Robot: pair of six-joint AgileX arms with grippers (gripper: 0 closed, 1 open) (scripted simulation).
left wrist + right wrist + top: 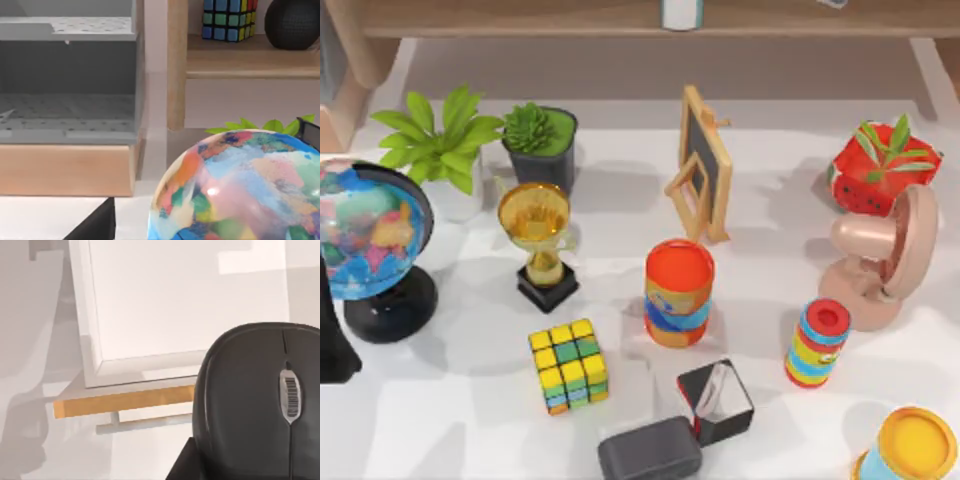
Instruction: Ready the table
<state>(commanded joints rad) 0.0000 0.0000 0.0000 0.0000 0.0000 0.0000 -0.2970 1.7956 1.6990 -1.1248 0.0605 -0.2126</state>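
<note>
Crowding the white table (440, 430) in the top view: globe (365, 245) at the left edge, trophy (538, 240), puzzle cube (568, 365), striped can (678, 292), pink fan (885, 260) at the right.

Left wrist view is looking past the globe (245, 185) toward a wooden shelf (250, 57) holding another cube (227, 19).

Right wrist view is showing a black computer mouse (260, 405) close up. Only an edge of each gripper's fingers is showing; state cannot be told.

Globe (365, 245) cut off at left
</note>
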